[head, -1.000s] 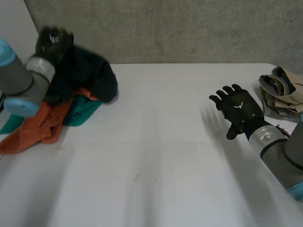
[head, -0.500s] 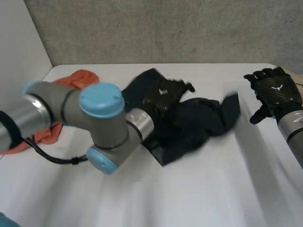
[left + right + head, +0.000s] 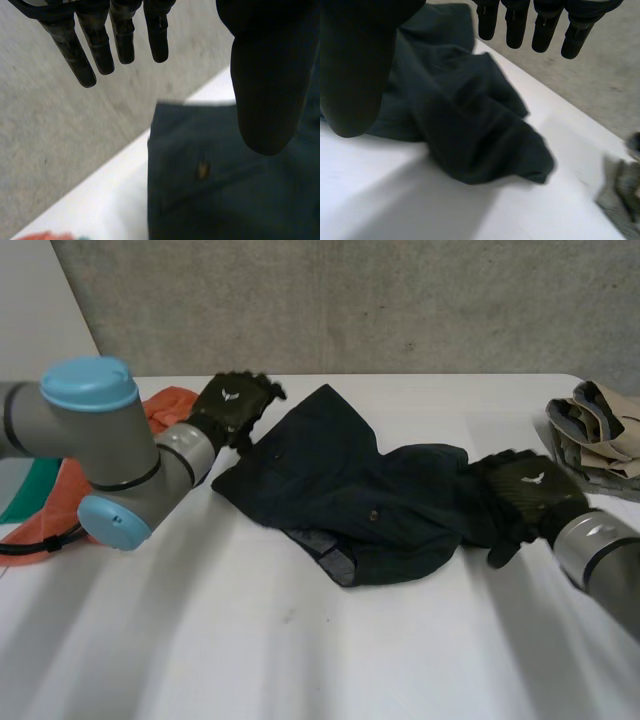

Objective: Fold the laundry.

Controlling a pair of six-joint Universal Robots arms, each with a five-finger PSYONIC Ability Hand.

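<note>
A dark navy garment (image 3: 360, 495) lies crumpled across the middle of the table. My left hand (image 3: 235, 402) hovers at its far left edge, fingers straight and apart from the thumb, holding nothing. In the left wrist view the navy cloth (image 3: 225, 180) lies beyond the fingers (image 3: 102, 42). My right hand (image 3: 525, 495) is at the garment's right end, open, its fingers spread over the bunched cloth. The right wrist view has the bunched navy cloth (image 3: 470, 120) under the straight fingers (image 3: 540, 25) and thumb, which do not close on it.
An orange cloth (image 3: 60, 505) and a green cloth (image 3: 28, 490) lie at the table's left edge, behind my left arm (image 3: 100, 440). A beige and grey pile of folded laundry (image 3: 595, 435) sits at the right edge. A grey wall runs behind the table.
My left hand carried the navy garment from the left pile to the table's middle, let go of it and drew back left. My right hand came down to the garment's right end.
</note>
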